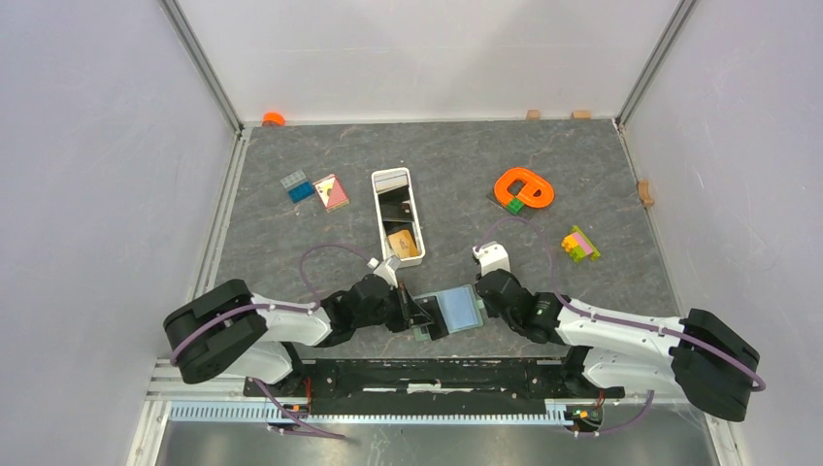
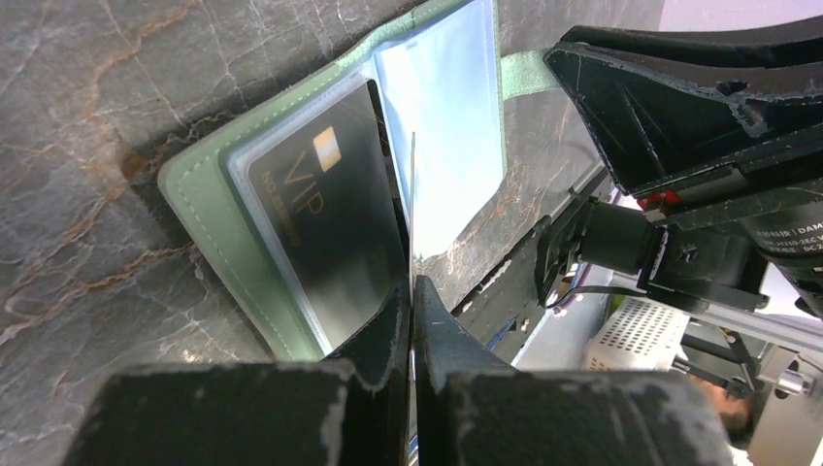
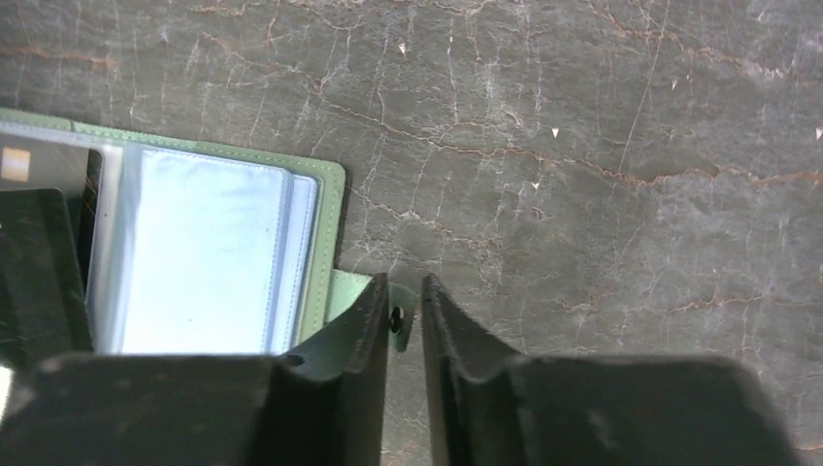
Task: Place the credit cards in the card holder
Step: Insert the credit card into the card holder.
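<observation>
Left hand (image 2: 412, 288) clamped on open card holder (image 1: 457, 311), right hand closing at its edge, white tray (image 1: 376, 210) just behind.

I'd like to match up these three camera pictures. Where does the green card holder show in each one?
Top external: the card holder lies open, low in the centre of the picture.
Left wrist: it is in the upper middle, lying open, with a black card in its left sleeve.
Right wrist: it is at the left edge, partly cut off by the frame.
Shared landmark: its pale blue sleeves show in all three views.
</observation>
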Action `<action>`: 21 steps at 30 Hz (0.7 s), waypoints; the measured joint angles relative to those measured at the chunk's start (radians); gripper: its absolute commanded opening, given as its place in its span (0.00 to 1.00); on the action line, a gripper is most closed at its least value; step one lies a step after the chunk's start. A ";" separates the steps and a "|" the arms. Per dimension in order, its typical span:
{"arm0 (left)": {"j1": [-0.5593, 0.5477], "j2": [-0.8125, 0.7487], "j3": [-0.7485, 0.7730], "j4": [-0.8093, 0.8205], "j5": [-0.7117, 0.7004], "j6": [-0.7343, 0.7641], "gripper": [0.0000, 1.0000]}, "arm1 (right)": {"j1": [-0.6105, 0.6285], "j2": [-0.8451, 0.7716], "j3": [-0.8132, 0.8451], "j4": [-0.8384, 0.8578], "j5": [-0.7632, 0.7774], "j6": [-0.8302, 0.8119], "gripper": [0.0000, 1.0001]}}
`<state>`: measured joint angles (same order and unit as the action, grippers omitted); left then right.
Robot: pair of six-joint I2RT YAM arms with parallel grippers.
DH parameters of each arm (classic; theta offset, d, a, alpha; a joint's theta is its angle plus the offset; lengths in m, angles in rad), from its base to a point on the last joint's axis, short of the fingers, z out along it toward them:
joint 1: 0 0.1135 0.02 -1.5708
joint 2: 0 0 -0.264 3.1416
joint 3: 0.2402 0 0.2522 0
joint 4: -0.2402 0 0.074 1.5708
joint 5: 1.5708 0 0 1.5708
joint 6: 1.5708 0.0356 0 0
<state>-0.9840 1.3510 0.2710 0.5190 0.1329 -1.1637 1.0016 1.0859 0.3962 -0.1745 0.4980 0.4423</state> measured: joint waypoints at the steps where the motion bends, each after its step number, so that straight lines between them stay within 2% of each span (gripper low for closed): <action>1: 0.000 0.019 0.000 0.023 0.000 -0.011 0.02 | 0.000 0.000 0.000 -0.001 0.002 0.002 0.13; 6: 0.000 0.058 -0.011 0.095 0.000 -0.043 0.02 | 0.000 0.016 0.000 -0.011 0.029 0.022 0.00; 21: 0.000 0.087 -0.024 0.215 0.000 -0.109 0.02 | 0.000 0.035 0.000 -0.029 0.050 0.036 0.00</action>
<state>-0.9840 1.4380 0.2470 0.7341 0.1333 -1.2732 1.0016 1.1213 0.3962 -0.2039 0.5476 0.4786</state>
